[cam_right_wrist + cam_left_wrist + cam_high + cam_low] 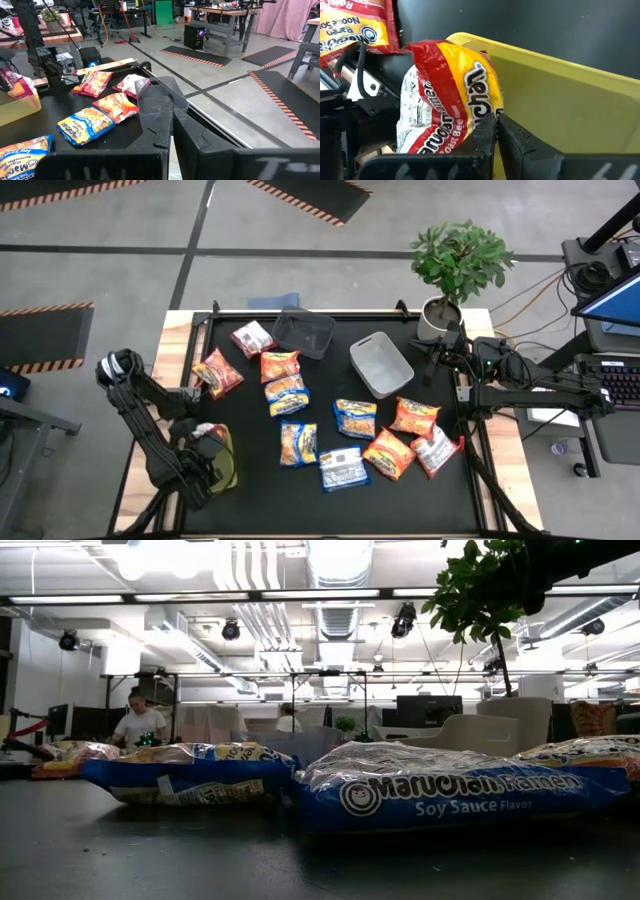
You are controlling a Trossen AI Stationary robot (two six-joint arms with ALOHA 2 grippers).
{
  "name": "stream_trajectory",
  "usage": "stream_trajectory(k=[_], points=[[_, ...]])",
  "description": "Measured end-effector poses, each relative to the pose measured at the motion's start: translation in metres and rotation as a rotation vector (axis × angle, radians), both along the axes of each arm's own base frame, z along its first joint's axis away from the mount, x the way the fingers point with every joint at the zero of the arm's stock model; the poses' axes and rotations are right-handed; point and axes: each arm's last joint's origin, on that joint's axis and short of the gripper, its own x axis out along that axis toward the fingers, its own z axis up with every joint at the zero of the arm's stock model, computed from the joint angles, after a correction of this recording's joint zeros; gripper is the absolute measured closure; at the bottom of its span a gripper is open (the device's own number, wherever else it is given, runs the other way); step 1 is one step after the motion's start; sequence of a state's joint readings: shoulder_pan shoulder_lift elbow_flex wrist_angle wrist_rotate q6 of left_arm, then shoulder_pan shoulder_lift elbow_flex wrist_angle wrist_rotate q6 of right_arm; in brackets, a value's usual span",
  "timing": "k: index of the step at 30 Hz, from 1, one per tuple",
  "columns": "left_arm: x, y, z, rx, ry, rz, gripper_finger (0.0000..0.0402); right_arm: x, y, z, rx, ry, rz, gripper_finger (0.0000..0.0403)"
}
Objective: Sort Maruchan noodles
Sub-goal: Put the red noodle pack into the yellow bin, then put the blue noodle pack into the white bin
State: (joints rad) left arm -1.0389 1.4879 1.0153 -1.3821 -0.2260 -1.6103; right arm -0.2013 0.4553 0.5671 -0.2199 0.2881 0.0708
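The left gripper (496, 120) is clamped on a red-and-yellow noodle packet (452, 95) at the rim of the yellow bin (570, 100), at the table's near left corner. Packets appear light and crinkly, probably slippery, with brittle contents: pinch a sealed edge. Remaining packets (355, 418) lie spread mid-table. The right gripper (171, 117), closed and empty, waits beside the grey bin (381, 364).
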Motion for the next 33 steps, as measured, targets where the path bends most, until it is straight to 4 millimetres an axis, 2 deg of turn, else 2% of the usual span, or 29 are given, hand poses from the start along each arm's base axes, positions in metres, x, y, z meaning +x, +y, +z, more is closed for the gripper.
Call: stream_trajectory(k=[4,7,10,18,22,25,29,33], points=[[0.000,0.000,0.019,0.029,0.016,0.001,0.0401,0.000,0.000,0.000,0.005,-0.003,-0.001,0.0394],[-0.002,0.004,0.024,0.074,0.035,0.021,0.0401,0.000,0.000,0.000,0.005,-0.003,-0.001,0.0394],[-0.004,0.007,0.015,0.095,0.036,0.048,0.0401,0.000,0.000,0.000,0.005,-0.003,-0.001,0.0394],[-0.012,0.018,-0.024,0.103,0.047,0.131,0.0402,0.000,0.000,0.000,0.006,-0.003,-0.001,0.0394],[-0.012,0.018,-0.028,0.085,0.044,0.141,0.0402,0.000,0.000,0.000,0.006,-0.003,-0.001,0.0394],[-0.009,0.013,-0.019,0.059,0.038,0.137,0.0402,0.000,0.000,0.000,0.006,-0.003,-0.001,0.0394],[-0.004,0.005,0.006,0.036,0.002,0.125,0.0402,0.000,0.000,0.000,0.006,-0.003,-0.001,0.0394],[0.009,-0.006,0.036,0.026,-0.192,0.036,0.0402,0.000,0.000,0.000,0.007,-0.004,-0.001,0.0394]])
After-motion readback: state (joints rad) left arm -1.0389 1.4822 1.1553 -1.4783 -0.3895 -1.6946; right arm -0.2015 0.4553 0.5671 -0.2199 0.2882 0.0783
